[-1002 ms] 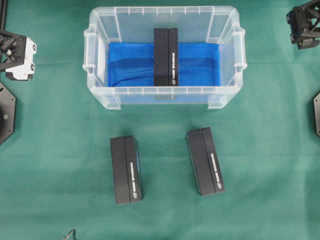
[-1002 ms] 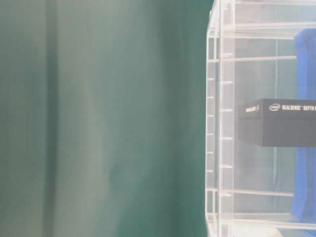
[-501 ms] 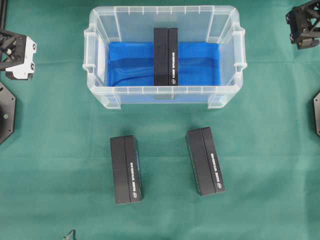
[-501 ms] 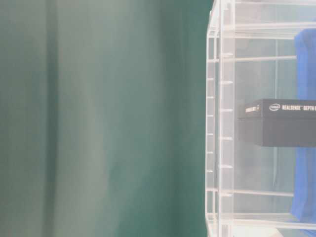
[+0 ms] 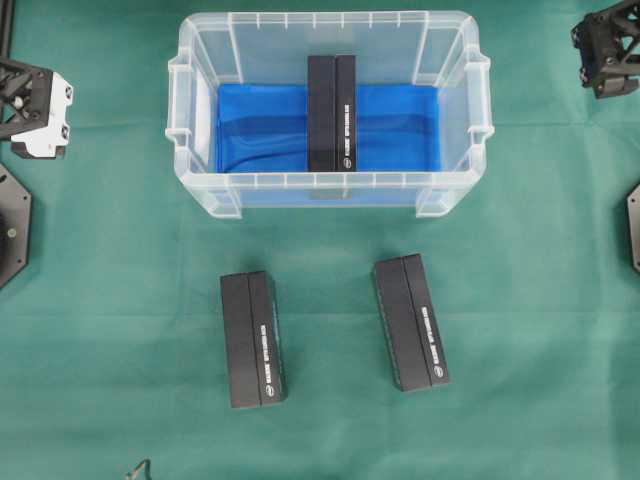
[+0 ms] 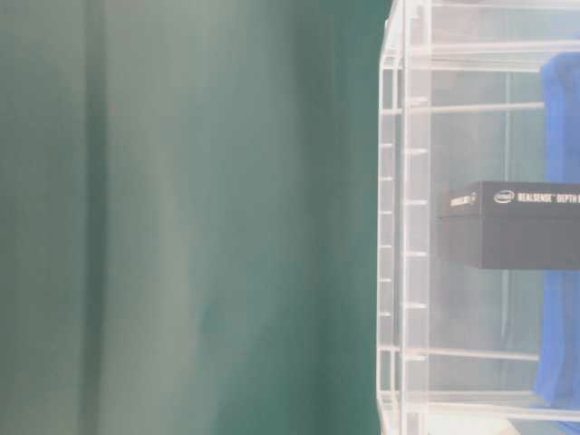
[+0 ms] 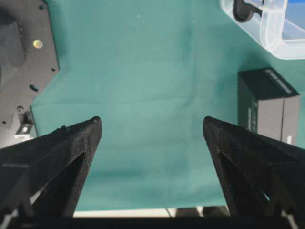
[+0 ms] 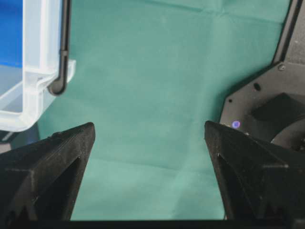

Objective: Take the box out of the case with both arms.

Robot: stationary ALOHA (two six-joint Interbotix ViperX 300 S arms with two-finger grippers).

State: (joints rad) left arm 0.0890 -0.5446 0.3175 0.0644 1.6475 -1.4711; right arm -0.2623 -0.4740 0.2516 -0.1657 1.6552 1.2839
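Reading "REALSENSE DEPTH" in white beside an oval logo on the black box, seen through the clear wall in the table-level view (lettering cut off at the frame edge). Lying inside the case, on the blue liner, running lengthwise from the far wall to the near wall at about mid-width. Showing a strip of small white print along the lid from overhead, too small for reading.

Resting outside on the green cloth, two more black boxes: the left box and the right box, both in front of the case and apart from each other, with similar unreadable print.

Hanging well clear of the case at either side, nothing between the fingers: left gripper spread wide, right gripper likewise spread wide.
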